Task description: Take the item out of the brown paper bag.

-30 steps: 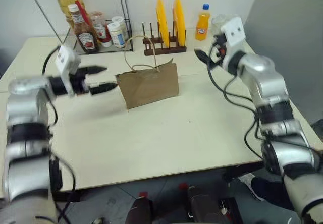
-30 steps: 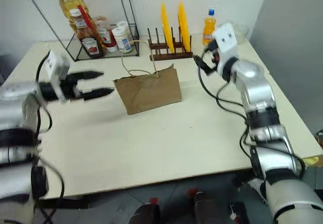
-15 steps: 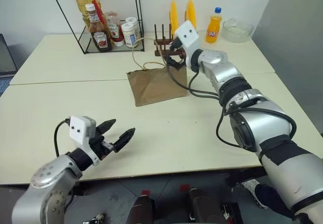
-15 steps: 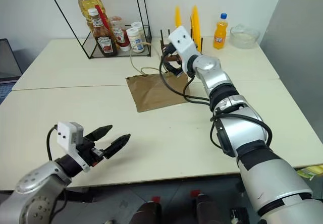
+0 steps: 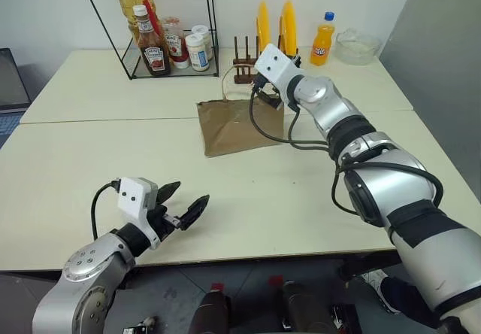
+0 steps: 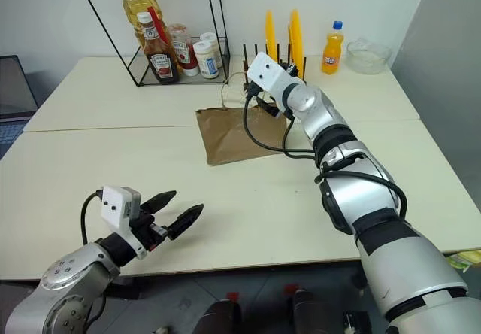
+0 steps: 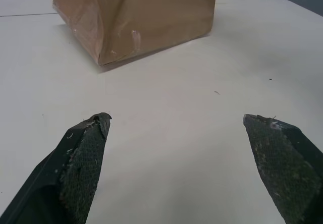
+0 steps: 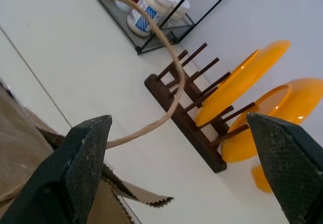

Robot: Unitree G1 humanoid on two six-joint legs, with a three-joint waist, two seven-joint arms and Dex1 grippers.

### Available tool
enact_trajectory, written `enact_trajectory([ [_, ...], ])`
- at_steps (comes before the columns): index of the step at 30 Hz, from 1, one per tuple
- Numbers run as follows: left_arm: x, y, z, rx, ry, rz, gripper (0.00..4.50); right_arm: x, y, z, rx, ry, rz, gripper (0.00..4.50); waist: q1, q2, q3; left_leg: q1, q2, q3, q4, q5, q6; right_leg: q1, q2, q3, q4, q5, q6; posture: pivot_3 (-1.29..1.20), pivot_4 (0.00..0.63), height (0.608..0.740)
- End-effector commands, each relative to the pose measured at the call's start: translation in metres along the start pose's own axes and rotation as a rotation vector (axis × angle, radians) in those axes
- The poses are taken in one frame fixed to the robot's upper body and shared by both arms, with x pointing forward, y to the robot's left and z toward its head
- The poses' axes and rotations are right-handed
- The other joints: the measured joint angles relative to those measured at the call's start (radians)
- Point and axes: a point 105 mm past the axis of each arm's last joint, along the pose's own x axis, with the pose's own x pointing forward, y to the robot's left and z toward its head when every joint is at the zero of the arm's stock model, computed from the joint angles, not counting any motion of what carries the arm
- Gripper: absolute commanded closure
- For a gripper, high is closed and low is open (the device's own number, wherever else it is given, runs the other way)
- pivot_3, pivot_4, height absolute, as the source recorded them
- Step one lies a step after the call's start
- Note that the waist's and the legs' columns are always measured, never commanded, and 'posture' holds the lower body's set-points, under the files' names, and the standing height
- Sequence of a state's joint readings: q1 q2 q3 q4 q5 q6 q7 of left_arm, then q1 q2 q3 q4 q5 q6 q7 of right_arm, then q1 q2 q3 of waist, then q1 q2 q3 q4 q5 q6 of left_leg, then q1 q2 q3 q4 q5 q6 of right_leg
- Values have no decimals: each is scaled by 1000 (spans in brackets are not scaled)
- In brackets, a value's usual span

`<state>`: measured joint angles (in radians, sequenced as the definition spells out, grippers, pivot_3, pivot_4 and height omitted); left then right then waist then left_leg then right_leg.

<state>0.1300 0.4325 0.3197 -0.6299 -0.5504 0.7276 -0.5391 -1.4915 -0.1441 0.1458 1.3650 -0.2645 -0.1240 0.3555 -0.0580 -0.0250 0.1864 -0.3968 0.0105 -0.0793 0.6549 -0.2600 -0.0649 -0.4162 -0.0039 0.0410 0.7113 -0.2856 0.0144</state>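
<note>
Left pincer (image 5: 183, 204) withdrawn low, wide open, empty, right pincer (image 6: 259, 102) now over brown paper bag (image 5: 239, 126), agape.

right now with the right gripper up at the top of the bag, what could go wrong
The open right gripper sits at the bag's rim with a thin loop handle between its fingers; it might snag that. The left gripper is far off, so the light bag could tip or drag.

A brown paper bag (image 5: 240, 126) with beige handles (image 8: 171, 72) stands before yellow plates (image 5: 274, 24) on a cream table (image 5: 90, 146).
</note>
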Motion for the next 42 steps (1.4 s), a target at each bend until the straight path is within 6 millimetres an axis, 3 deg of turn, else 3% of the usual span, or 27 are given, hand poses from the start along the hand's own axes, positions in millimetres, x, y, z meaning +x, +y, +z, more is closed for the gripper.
enact_trajectory([
  [1, -2, 1, 9, 33, -30, -23, 28, -3, -11, 34, 153, -156, 26, 0, 0, 0, 0, 0, 0, 0, 0, 0, 0, 0, 0, 0, 0, 0, 0, 0, 150, 740],
  [4, -1, 4, 8, 42, -21, -23, 0, -5, -13, 31, 168, -156, 37, 594, 0, 0, 0, 0, 0, 1, 0, 0, 0, 0, 1, 0, 0, 0, 0, 0, 150, 740],
  [13, -1, 9, 14, 62, -34, -26, 0, -7, -31, 11, 209, -76, -116, 3863, 0, 0, 0, 0, 0, 1, -1, 0, 0, 0, 1, 1, -1, 0, 0, 0, 150, 740],
  [15, -1, 11, 14, 65, -32, -21, 0, -6, -29, 7, 131, -36, -130, 4470, 0, 0, 0, 0, 0, 1, -1, 0, 0, -1, 1, 1, -1, 0, 0, 0, 150, 740],
  [18, -2, 12, 14, 68, -30, -21, 0, -4, -23, 4, 13, -2, -119, 4470, 0, 0, 0, 0, 0, 1, -1, 0, 0, -1, 1, 1, -1, 0, 0, 0, 150, 740],
  [21, 0, 13, 15, 72, -30, -24, 0, 0, -6, 4, -228, 11, -43, 4470, -1, 0, 0, 0, 0, 2, -2, 0, 0, -2, 1, 1, -1, 0, 0, 0, 150, 740],
  [25, -1, 16, 15, 80, -26, -20, 0, -1, 10, -3, -356, 13, 79, 4470, -1, 0, 0, 0, 0, 2, -3, 0, 0, -3, 1, 1, -1, 0, 0, 0, 150, 740],
  [42, 12, 21, 18, 109, 7, -87, 0, -42, 41, -46, -345, 51, 627, 4470, 0, 0, 0, 1, 1, 2, -5, 0, 0, -2, 1, 1, -2, 0, 0, 0, 150, 740],
])
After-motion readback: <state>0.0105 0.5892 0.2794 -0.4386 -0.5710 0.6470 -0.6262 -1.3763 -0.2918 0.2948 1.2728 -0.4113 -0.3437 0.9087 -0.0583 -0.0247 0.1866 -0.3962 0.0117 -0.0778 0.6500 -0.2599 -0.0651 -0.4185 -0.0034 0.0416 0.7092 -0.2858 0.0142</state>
